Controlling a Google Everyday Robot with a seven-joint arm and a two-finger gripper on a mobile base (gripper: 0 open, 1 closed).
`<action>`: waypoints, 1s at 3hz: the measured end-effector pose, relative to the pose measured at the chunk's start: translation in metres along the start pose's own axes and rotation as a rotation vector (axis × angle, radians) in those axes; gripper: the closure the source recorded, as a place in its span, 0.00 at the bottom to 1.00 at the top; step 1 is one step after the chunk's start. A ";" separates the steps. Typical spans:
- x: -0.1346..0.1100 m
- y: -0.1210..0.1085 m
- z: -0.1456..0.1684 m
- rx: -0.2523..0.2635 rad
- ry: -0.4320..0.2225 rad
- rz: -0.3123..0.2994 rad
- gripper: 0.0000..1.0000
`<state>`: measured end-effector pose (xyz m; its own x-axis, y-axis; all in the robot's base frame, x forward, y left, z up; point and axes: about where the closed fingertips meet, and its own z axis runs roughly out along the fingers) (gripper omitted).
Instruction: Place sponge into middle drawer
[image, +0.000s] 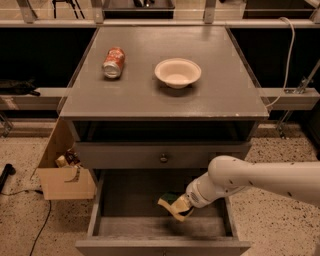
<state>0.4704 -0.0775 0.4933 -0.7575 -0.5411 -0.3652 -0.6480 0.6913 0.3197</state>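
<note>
Sponge (169, 205) is down inside the open drawer (127, 200), a bit off-centre toward the wall furthest from the cardboard box (65, 182). It's tilted, yellow foam facing out and the green face on top. The claw (183, 202) looks clamped on it. The white arm reaches in over that same drawer wall and the sponge sits right at its tip, cocked at an angle instead of lying flat, so I read it as held, not dropped. Can't say if a corner touches the drawer floor or just hangs over it.

Progress-wise, the drawer is open and the sponge is well inside its walls, low over the floor. What's left, I reckon, is just letting go and getting the arm out of the drawer. Shutting it isn't in the task as written.

Other stuff is nowhere near the drawer. The bench (225, 95) above it has the can (113, 62) on its side and the bowl (177, 72) beside it. The knob front (115, 156) directly above the drawer is closed.
</note>
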 end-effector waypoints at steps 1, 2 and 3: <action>0.000 0.002 0.003 0.003 0.001 -0.001 1.00; 0.004 -0.004 0.013 -0.001 0.008 0.023 1.00; 0.008 -0.015 0.024 -0.003 0.021 0.053 1.00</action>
<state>0.4763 -0.0809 0.4643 -0.7925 -0.5135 -0.3290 -0.6067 0.7182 0.3406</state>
